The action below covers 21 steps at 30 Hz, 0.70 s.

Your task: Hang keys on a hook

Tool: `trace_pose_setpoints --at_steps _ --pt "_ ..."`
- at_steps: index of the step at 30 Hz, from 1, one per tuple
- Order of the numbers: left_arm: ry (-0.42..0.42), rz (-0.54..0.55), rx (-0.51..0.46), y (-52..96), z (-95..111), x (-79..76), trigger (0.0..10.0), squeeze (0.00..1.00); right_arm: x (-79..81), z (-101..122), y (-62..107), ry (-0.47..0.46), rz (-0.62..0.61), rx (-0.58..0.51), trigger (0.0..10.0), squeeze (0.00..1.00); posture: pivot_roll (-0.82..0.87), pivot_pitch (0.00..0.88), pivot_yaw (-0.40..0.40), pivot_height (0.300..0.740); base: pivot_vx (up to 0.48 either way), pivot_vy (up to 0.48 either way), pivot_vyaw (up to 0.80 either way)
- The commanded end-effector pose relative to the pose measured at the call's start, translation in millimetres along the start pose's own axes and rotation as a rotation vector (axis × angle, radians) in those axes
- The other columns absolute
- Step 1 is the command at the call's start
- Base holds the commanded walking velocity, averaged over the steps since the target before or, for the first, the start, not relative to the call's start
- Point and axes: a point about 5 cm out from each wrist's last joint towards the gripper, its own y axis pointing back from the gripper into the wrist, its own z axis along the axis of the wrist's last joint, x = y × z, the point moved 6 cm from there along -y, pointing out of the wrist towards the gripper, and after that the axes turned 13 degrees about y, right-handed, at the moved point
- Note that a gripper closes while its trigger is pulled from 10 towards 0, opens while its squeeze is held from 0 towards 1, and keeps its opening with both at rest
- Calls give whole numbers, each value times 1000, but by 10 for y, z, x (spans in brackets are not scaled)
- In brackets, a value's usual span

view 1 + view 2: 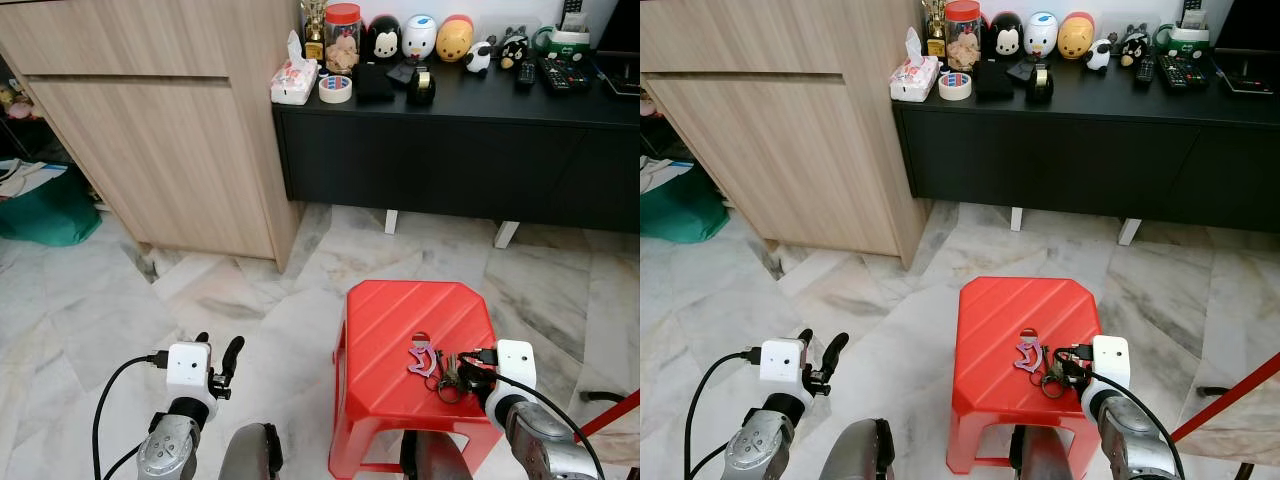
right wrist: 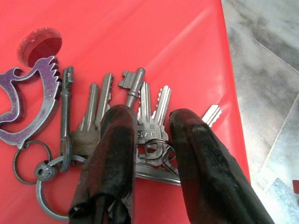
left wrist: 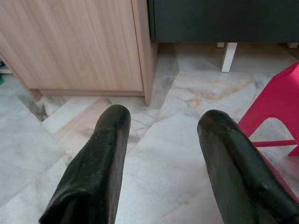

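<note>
A bunch of keys (image 2: 140,126) lies flat on top of a red plastic stool (image 1: 400,310), near its right front corner. It carries a purple metal keychain (image 2: 28,100) and several rings. My right gripper (image 2: 152,116) is low over the bunch. Its black fingers (image 2: 117,154) stand a little apart, on either side of a small wire ring, with the keys resting on the stool. In the left eye view that gripper (image 1: 470,368) sits just right of the keys (image 1: 440,370). My left gripper (image 1: 217,350) hangs open over the marble floor, left of the stool, holding nothing.
A light wood cabinet (image 1: 160,130) stands at the back left. Beside it is a black sideboard (image 1: 450,150) with figurines, tape and a tissue pack. A green bag (image 1: 45,210) lies far left and a red rod (image 1: 610,415) crosses the right corner.
</note>
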Motion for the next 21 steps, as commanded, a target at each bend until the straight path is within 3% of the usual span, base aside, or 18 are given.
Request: trace_pose_setpoints --at_steps 1,12,21 --pt "-17 3 12 18 -21 40 10000 0 3 -55 -2 1 1 19 0 0 39 86 53 599 0 0 0" --pt "-19 4 14 18 -26 38 10000 0 -2 -28 -7 5 -5 9 0 0 38 88 53 599 0 0 0" --pt "-22 9 17 11 -30 43 10000 0 58 296 4 -27 -7 -147 0 0 38 89 51 599 0 0 0"
